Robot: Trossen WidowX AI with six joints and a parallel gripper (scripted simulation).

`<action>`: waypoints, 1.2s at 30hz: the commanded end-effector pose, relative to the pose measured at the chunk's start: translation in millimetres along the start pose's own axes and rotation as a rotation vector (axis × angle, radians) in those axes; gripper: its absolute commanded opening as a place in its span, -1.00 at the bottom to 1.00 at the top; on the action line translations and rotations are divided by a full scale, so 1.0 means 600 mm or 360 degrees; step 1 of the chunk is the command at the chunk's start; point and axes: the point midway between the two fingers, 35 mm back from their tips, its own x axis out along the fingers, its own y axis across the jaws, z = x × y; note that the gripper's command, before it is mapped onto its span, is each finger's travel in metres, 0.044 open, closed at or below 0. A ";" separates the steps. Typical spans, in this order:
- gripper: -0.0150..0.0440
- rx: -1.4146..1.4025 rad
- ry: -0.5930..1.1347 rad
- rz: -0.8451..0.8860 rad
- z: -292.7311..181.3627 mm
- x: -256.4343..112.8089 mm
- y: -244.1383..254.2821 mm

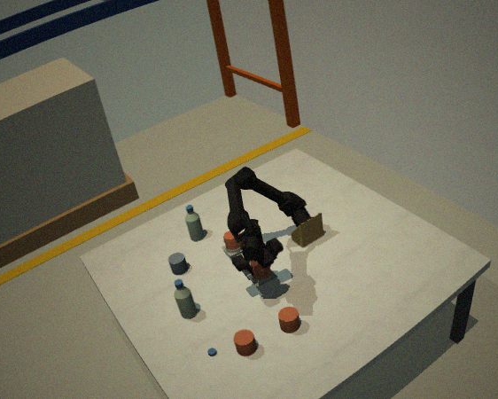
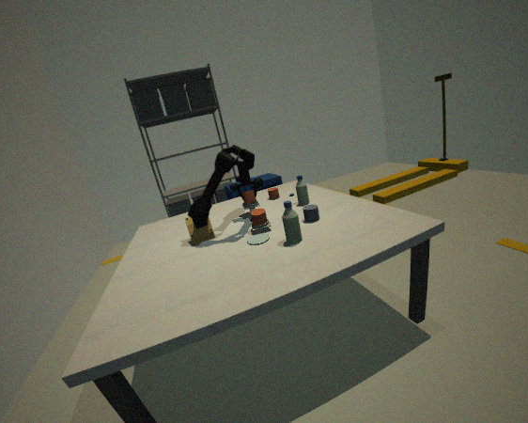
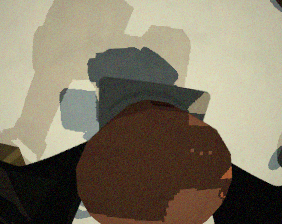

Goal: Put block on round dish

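Observation:
My gripper (image 1: 258, 259) (image 2: 248, 188) (image 3: 152, 151) is shut on an orange-red cup (image 1: 260, 270) (image 2: 249, 197) (image 3: 142, 145), upright at one end of the balance (image 3: 109, 97). The cup is at or just above that end's plate; the gap is too small to judge. The other matching cup (image 1: 230, 240) (image 2: 258, 217) stands on the balance's other end, with the arm beside it in the top view. The pale round dish (image 2: 258, 240) lies on the table near that second cup; no cup shows above it. No block is visible. The arm hides most of the beam in the top view.
Two green bottles (image 1: 194, 227) (image 1: 187, 303) and a grey cylinder (image 1: 178, 264) (image 2: 311, 213) stand on the cups' outer side. Two more orange-red cylinders (image 1: 289, 320) (image 1: 245, 343) and a small blue disc (image 1: 212, 352) are farther from the arm's base.

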 end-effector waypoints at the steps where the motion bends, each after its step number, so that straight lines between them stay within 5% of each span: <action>1: -0.49 0.0026 -0.0052 -0.0029 0.014 -0.022 -0.005; 36: -0.49 0.0026 -0.0050 -0.0027 0.008 -0.097 0.003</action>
